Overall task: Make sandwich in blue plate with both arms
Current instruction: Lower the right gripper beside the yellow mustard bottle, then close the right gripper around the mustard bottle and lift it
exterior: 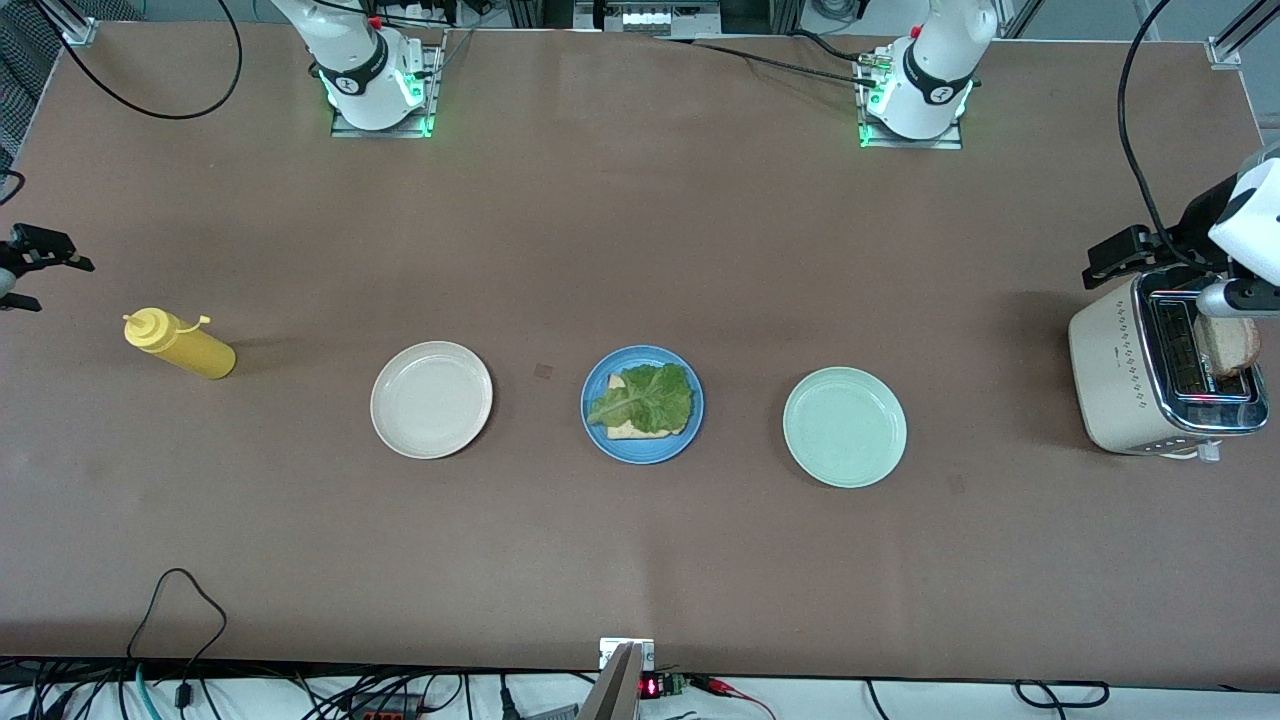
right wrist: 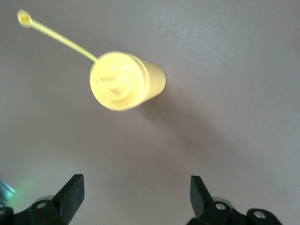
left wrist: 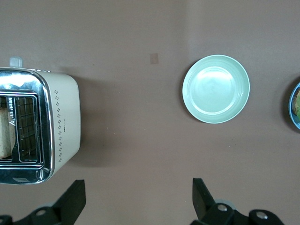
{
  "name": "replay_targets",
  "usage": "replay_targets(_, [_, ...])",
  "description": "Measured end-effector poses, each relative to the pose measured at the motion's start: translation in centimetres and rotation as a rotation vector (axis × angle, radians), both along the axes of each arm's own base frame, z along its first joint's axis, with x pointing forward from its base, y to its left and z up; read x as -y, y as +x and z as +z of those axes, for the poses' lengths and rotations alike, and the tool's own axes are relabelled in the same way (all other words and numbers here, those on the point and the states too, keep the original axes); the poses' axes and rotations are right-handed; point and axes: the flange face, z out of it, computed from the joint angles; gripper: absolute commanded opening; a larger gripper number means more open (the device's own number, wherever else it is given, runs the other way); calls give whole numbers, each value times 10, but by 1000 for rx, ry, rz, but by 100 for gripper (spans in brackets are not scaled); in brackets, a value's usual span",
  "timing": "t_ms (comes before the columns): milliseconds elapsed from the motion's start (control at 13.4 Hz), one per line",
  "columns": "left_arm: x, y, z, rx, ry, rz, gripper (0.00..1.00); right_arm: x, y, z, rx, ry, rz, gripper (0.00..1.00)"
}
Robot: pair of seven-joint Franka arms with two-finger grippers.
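The blue plate (exterior: 640, 452) sits mid-table with one slice of bread (exterior: 628, 431) on it and a ruffled lettuce leaf (exterior: 645, 396) on top. A second bread slice (exterior: 1232, 345) stands in a slot of the toaster (exterior: 1120, 375) at the left arm's end. My left gripper (exterior: 1115, 258) hangs open and empty over the table beside the toaster (left wrist: 56, 122); its wrist view shows its gripper (left wrist: 139, 201) and the bread (left wrist: 4, 133) in the slot. My right gripper (exterior: 45, 270) hangs open and empty at the right arm's end, and its wrist view shows this gripper (right wrist: 136, 199) and the yellow squeeze bottle.
A yellow squeeze bottle (exterior: 185, 345) stands at the right arm's end, close under the right wrist camera (right wrist: 126, 79). A cream-white plate (exterior: 431, 399) and a mint-green plate (exterior: 845, 427) flank the blue plate. The mint plate (left wrist: 216, 89) also shows in the left wrist view.
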Motion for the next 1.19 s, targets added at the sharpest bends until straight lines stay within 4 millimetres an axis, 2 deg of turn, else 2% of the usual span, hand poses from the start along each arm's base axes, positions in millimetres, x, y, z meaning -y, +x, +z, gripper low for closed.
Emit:
replay_targets(223, [7,1,0,7,-1,-16,100,16,-11,-26,92,126,127,100])
replay_targets(595, [13,0,-1,28,0,-27,100,52,-32,-100,228,322,267,100])
replay_targets(1041, [14,-4,-3,63,3,-27,100,59,-49,-176,416,531,337,100])
replay_targets(1190, [13,-4,-3,65,3,-26,100,58,-56,-192,476,605,339,100])
